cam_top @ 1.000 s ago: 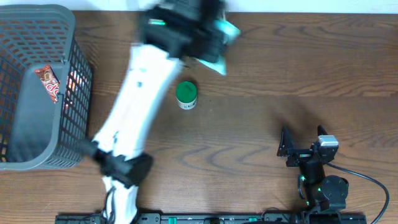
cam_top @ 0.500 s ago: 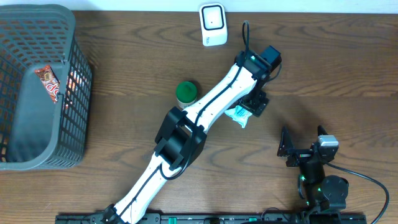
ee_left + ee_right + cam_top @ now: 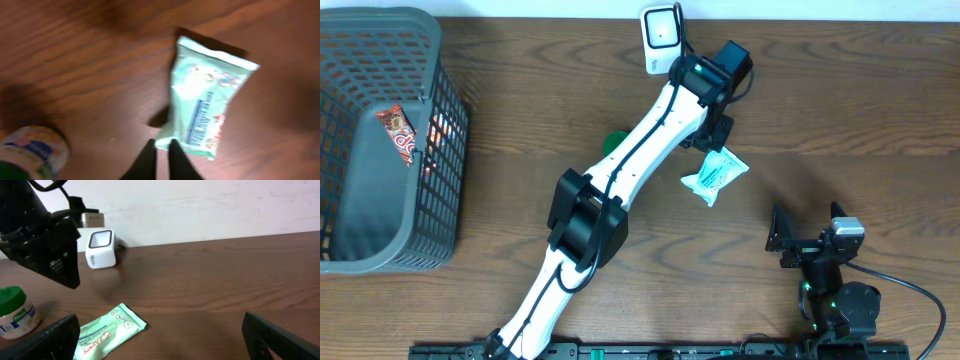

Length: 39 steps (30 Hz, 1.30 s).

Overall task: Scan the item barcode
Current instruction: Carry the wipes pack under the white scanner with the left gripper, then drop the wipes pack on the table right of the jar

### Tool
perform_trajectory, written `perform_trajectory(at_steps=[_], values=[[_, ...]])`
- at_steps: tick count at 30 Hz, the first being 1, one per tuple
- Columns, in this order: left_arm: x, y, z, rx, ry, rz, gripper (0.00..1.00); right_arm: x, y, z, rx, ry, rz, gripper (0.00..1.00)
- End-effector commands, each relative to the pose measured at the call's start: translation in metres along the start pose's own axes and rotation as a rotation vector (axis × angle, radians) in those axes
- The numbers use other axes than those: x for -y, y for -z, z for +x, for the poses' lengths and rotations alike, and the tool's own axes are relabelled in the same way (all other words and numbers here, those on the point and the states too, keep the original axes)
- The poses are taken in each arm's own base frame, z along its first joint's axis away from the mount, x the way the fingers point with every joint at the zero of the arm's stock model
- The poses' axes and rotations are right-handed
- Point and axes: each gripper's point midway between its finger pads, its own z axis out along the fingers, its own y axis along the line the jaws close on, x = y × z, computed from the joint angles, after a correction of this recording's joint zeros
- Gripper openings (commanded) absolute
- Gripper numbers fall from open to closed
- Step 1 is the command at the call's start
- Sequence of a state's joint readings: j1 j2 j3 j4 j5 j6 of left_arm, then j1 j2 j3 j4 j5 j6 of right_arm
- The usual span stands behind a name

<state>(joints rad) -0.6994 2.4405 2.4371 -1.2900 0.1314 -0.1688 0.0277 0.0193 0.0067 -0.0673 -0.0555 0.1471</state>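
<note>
Wooden table (image 3: 840, 100) holds the packet (image 3: 714, 176) loose, apart from the scanner (image 3: 662, 38). Left gripper (image 3: 161, 146) is clenched empty and right gripper (image 3: 782, 237) released; the scan looks done.

This looks like a robotics lab bench dressed as a shop checkout. A small white barcode scanner (image 3: 661, 38) stands at the far edge of a dark wood-grain surface (image 3: 860, 110), its window facing the near side. Well to the left of the scanner sits a grey plastic shopping basket (image 3: 446, 150) with a red patterned snack packet (image 3: 398, 132) inside. On the scanner's near side are retail goods: a mint-green sealed packet (image 3: 714, 176) lying flat and a green-lidded jar (image 3: 15, 311) standing upright. Behind the scanner rises a plain white wall (image 3: 210, 205). A white robot arm (image 3: 648, 147) and a black robot arm (image 3: 825, 275), based at the edge opposite the scanner, mark the lab side.
</note>
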Motion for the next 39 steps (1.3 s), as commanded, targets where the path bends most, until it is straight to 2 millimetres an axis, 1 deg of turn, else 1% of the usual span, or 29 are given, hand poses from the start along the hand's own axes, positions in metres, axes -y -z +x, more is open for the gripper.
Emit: perform_trajectory(at_steps=[1,6,10,11,12,16,22,24,26,28,29,30,31,32,33,34,35,36,37,38,39], values=[[0.021,0.008,0.004,-0.007,0.007,0.075,0.08,-0.002,0.0,0.001,-0.005,0.011,-0.009,0.99],[0.018,0.003,0.018,-0.066,0.024,0.06,0.08,-0.002,0.0,0.001,-0.005,0.011,-0.009,0.99],[0.014,-0.008,0.029,-0.111,0.029,0.048,0.08,-0.002,0.0,0.001,-0.005,0.011,-0.009,0.99],[0.013,-0.012,0.032,-0.124,0.03,0.044,0.08,-0.002,0.0,0.001,-0.005,0.011,-0.009,0.99],[0.01,-0.023,0.039,-0.15,0.034,0.037,0.08,-0.002,0.0,0.001,-0.005,0.011,-0.009,0.99],[0.007,-0.046,0.051,-0.193,0.039,0.035,0.08,-0.002,0.0,0.001,-0.005,0.011,-0.009,0.99],[0.02,-0.077,0.069,-0.247,0.052,0.135,0.08,-0.002,0.0,0.002,-0.005,0.011,-0.009,0.99],[0.019,-0.08,0.071,-0.251,0.052,0.132,0.08,-0.002,0.0,0.001,-0.005,0.011,-0.009,0.99],[0.018,-0.076,0.069,-0.242,0.053,0.133,0.08,-0.002,0.0,0.001,-0.005,0.011,-0.009,0.99],[0.014,-0.063,0.06,-0.206,0.053,0.116,0.08,-0.002,0.0,0.001,-0.005,0.011,-0.009,0.99],[0.01,-0.053,0.054,-0.178,0.052,0.102,0.08,-0.002,0.0,0.001,-0.005,0.011,-0.009,0.99],[0.005,-0.027,0.04,-0.108,0.05,0.08,0.08,-0.002,0.0,0.001,-0.005,0.011,-0.009,0.99],[0.003,-0.01,0.032,-0.061,0.048,0.071,0.1,-0.002,0.0,0.001,-0.005,0.011,-0.009,0.99],[0.0,0.011,0.023,-0.002,0.046,0.063,0.22,-0.002,0.0,0.001,-0.005,0.011,-0.009,0.99],[-0.002,0.032,0.015,0.054,0.042,0.053,0.29,-0.002,0.0,0.001,-0.005,0.011,-0.009,0.99],[-0.006,0.059,0.007,0.127,0.029,0.039,0.34,-0.002,0.0,0.001,-0.005,0.011,-0.009,0.99],[-0.01,0.082,0.001,0.186,0.015,0.027,0.41,-0.002,0.0,0.001,-0.005,0.011,-0.009,0.99],[-0.017,0.11,-0.004,0.26,0.002,0.0,0.5,-0.002,0.0,0.001,-0.005,0.011,-0.009,0.99],[-0.024,0.131,-0.006,0.314,-0.002,-0.026,0.59,-0.002,0.0,0.001,-0.005,0.011,-0.009,0.99],[-0.035,0.159,-0.008,0.384,0.005,-0.067,0.64,-0.002,0.0,0.001,-0.005,0.011,-0.009,0.99],[-0.049,0.181,-0.009,0.44,0.025,-0.113,0.71,-0.002,0.0,0.001,-0.005,0.011,-0.009,0.99]])
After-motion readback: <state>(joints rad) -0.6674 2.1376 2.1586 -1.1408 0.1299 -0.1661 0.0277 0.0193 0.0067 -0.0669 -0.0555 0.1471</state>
